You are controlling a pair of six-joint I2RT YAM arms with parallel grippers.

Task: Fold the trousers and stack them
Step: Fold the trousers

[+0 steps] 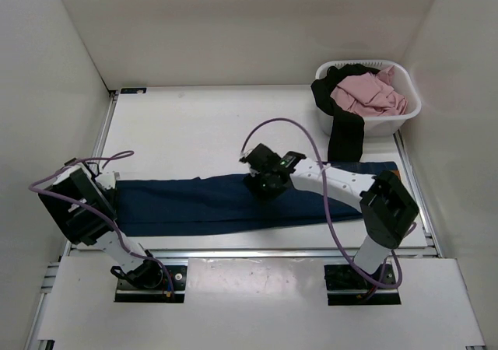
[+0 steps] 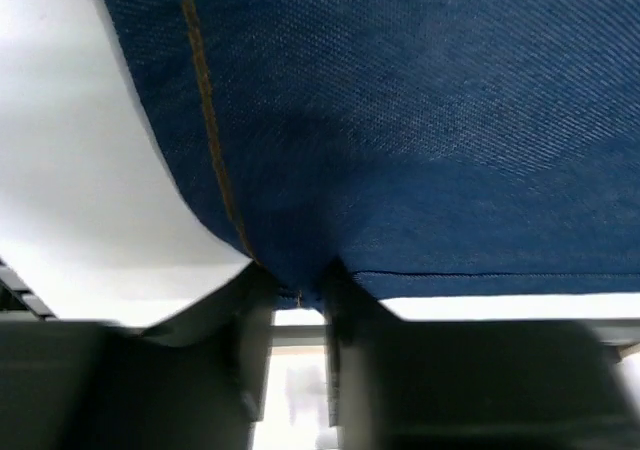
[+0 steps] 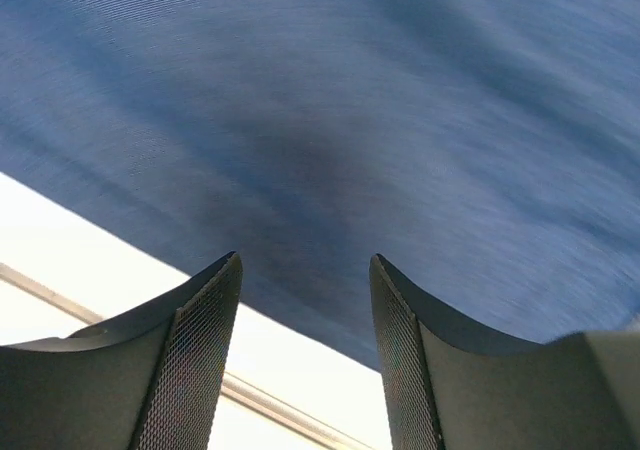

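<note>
Table (image 1: 194,124): trousers (image 1: 202,202) laid flat, L hand (image 2: 298,298) pinching edge.

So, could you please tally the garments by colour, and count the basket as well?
Navy blue: 1, the trousers
Black: 1, the black garment
Pink: 1, the pink garment
White: 1, the basket
Total: 4

Light: bright, even, from overhead; white table (image 1: 194,124) near glare
Shadows: soft dark patch on trousers (image 3: 450,90) in both wrist views
Blur: left fingers (image 2: 230,370) defocused; right-wrist denim smeared; right fingers (image 3: 190,370) sharp
</note>
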